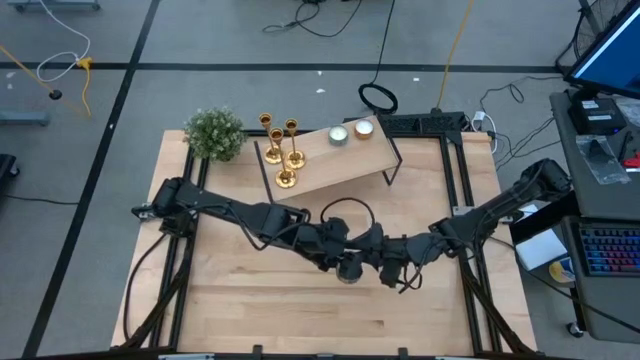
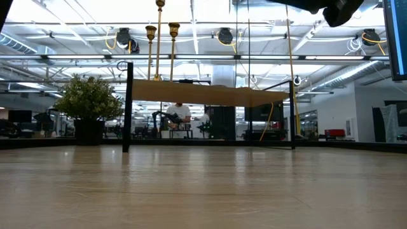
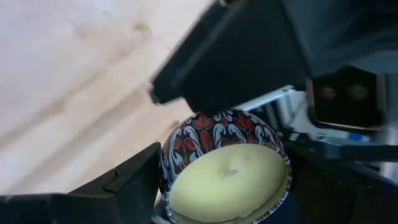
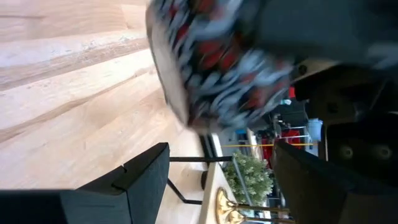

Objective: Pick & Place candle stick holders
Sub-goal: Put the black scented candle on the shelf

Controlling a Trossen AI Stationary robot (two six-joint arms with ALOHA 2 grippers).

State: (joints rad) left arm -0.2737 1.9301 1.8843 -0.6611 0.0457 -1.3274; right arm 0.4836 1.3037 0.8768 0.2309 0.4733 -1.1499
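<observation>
Left gripper (image 3: 217, 186) closed around patterned candle tin (image 3: 227, 168) mid-worktop; right gripper (image 1: 395, 268) spread (handover?). I'd judge candle stick holders (image 1: 282, 152) next.

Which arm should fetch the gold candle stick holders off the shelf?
Right, probably: the right gripper is open and empty, while the left gripper holds the patterned candle tin. The candle stick holders stand on the shelf.

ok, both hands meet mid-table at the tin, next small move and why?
Probably ease the right hand forward until its open fingers bracket the patterned candle tin. The left hand grips the tin, and the right wrist view shows it beyond the right fingertips, not between them.
</observation>
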